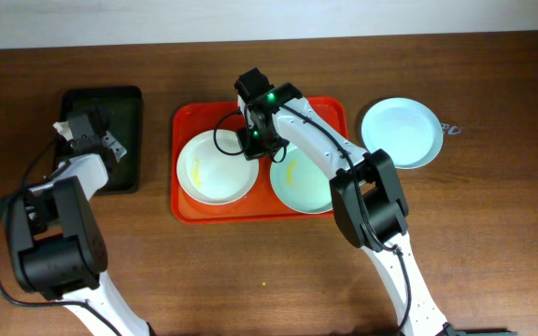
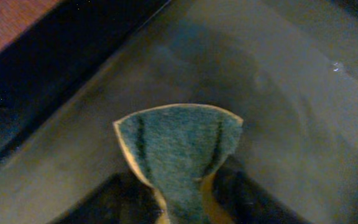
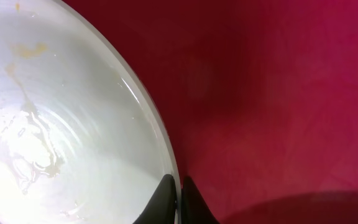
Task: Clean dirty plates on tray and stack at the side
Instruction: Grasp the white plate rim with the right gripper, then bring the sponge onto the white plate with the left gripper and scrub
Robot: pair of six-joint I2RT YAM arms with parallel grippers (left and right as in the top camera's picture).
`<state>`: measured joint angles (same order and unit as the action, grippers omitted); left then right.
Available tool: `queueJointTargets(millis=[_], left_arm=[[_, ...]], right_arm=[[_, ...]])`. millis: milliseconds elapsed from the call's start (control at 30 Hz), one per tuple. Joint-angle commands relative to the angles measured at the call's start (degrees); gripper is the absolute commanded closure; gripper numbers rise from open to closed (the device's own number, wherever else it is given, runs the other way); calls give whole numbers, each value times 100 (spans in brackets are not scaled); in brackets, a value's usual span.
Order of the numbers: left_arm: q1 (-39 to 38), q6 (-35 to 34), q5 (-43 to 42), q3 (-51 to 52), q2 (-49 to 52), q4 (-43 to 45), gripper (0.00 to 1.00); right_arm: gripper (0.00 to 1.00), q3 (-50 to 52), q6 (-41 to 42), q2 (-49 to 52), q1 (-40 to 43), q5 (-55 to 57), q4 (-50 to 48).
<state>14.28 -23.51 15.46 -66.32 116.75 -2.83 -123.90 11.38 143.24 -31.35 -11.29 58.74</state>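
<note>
The red-orange tray (image 1: 325,110) holds a white plate (image 1: 211,173) with yellowish smears at left and a mint plate (image 1: 302,185) with a yellow smear at right. A second mint plate (image 1: 400,133) lies on the table right of the tray. My right gripper (image 1: 253,142) is shut on the white plate's rim (image 3: 160,149), one finger inside (image 3: 178,202) and one outside. My left gripper (image 1: 90,131) is over the black tray (image 1: 124,163) and is half open, with a green and yellow sponge (image 2: 182,146) between its fingers.
The black tray's floor (image 2: 291,124) fills the left wrist view, with brown table (image 2: 11,22) at top left. The red tray floor (image 3: 278,93) lies right of the white plate. A small metal object (image 1: 450,129) lies by the right mint plate.
</note>
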Motion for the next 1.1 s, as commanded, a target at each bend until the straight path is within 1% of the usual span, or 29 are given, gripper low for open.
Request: queueJointTargets(millis=[0,33,67,100,167,200,233,267,367,500,533,567,600,667,767,800,867,900,933,967,1000,1033,1067], left_arm=[[20,188,-44,-9,192,57,38],[20,258,-42,-11,107,68,37],[20,258,-48,-11,0,70,46],[20,256,-57,-11,-98,87,57],[20,256,-72,-11,-177,101,67],[20,256,-72,-11,-168,9,79],[20,258,-68,-9,-168,-90,95],[20,258,-68,-11,-170,-94,100],[20,260,-68,-11,-498,-131,100],[13,256,-76,-11,-1530,-422,100],[13,256,-203,-11,-1799,-601,97],[13,254,-380,-11,-1917,-765,97],[13,254,-437,-9,-1915,-857,97],[13,258,-348,-9,-1668,-1099,100],[13,258,-409,-11,-1279,-1106,100],[13,256,-612,-11,-1408,-1213,100],[7,256,-1373,-13,-1773,-1314,100],[-22,256,-2140,-13,-2138,-1311,100],[-105,254,-2686,-13,-2424,-1368,100],[-192,254,-2916,-13,-2511,-1423,100],[-428,254,-3128,-13,-2551,-1598,100],[-758,212,-3134,-13,-2503,-1971,100],[-1366,212,-3126,-9,-2304,-2389,100]], right_arm=[[96,101,-13,210,-98,94,17],[96,101,-13,210,-101,94,15],[96,101,-13,210,-98,94,2],[96,101,-13,210,-98,94,-24],[96,101,-13,210,-101,94,-68],[96,101,-13,210,-98,92,-68],[96,101,-13,210,-98,94,-68],[96,101,-13,210,-101,92,-66],[96,101,-13,210,-101,94,-68],[96,101,-13,210,-98,92,-92],[96,101,-13,210,-101,92,-92],[96,101,-13,210,-98,92,-92],[96,101,-11,210,-98,92,-101],[96,101,-13,210,-101,92,-107],[96,101,-11,210,-98,92,-107],[96,101,-11,210,-98,72,-114],[96,101,-11,210,-98,-94,-151],[96,101,-13,210,-96,-271,-199],[96,101,-13,210,-87,-328,-219],[96,101,-13,210,-87,-332,-219],[96,101,-11,210,-81,-332,-216],[96,101,-11,210,-76,-332,-216],[95,101,-11,210,-59,-332,-216]])
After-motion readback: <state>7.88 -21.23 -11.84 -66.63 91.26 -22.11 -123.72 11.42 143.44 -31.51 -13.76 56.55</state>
